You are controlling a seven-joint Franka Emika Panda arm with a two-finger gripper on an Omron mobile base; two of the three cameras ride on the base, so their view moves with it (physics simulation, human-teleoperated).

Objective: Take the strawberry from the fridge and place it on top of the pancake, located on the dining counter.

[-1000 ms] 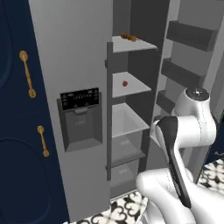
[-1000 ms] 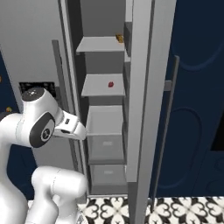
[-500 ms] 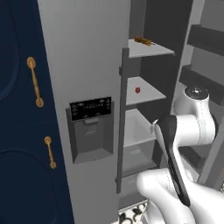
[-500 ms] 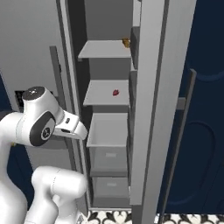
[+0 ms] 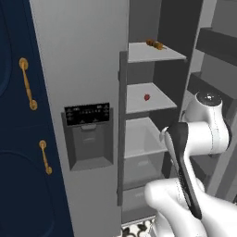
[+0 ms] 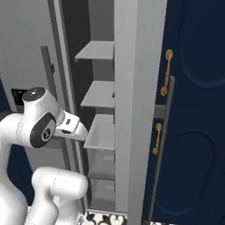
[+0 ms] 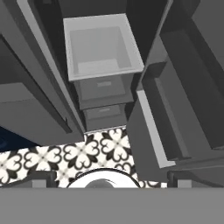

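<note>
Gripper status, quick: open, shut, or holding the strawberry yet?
Gripper: open, holding nothing. The strawberry sits on the fridge's middle shelf.

White arm folded, elbow raised; end effector (image 6: 78,130) points downward, jaws spread wide.

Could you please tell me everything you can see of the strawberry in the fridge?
The strawberry is a tiny, rounded red fruit resting on the second grey shelf from the top in the open fridge, near the shelf's middle. Nothing else touches it. A brown-orange skewer lies on the shelf above. In the right base view just a red sliver peeks past the door edge.
</note>
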